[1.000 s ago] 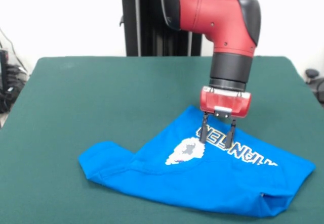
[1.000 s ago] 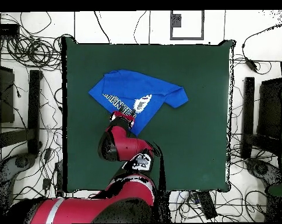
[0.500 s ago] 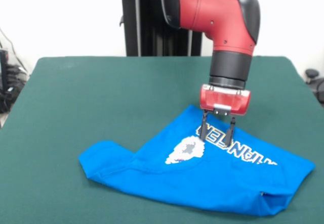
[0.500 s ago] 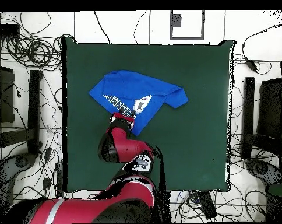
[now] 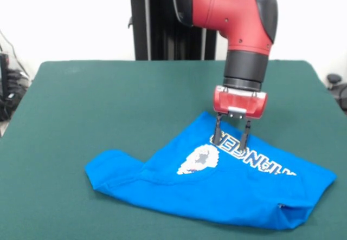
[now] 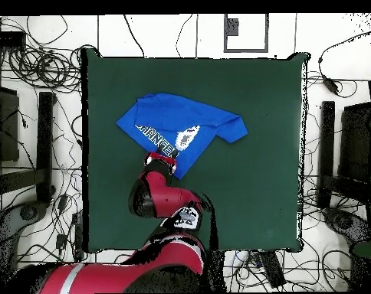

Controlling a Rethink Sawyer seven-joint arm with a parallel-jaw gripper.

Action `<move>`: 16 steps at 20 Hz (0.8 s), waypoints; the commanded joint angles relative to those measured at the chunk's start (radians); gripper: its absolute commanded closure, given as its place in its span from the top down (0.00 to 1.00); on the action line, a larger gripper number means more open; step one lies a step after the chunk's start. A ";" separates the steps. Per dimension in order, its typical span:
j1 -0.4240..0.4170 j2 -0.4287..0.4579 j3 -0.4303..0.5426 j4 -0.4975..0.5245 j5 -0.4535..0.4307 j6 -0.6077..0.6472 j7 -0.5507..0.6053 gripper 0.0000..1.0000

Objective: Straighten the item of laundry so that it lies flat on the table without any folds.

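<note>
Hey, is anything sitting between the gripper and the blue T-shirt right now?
Nothing visible. The gripper is open directly over the T-shirt, its tips at the printed lettering near the far edge. Only the shirt lies on the table.

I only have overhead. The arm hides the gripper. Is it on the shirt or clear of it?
Observer: In the front view, the gripper is open, its two fingers pointing down at the shirt by the far edge, near the white lettering. The tips touch the cloth.
Operator: Anything pinched?
Observer: No cloth shows between the fingers.
Operator: Shirt flat? From above it's just a blue wedge.
Observer: No. One edge is doubled over along the side nearest the front camera, and a sleeve sticks out at picture left. The print faces up on the table.
</note>
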 commanded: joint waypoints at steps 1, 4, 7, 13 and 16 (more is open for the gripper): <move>-0.014 0.039 0.125 0.106 -0.022 0.094 0.180 1.00; -0.010 0.039 0.124 0.106 -0.013 0.095 0.181 1.00; -0.004 0.048 0.122 0.097 -0.005 0.095 0.178 1.00; -0.006 0.078 0.121 0.090 -0.010 0.049 0.189 1.00; -0.007 0.080 0.124 0.091 -0.010 0.045 0.192 1.00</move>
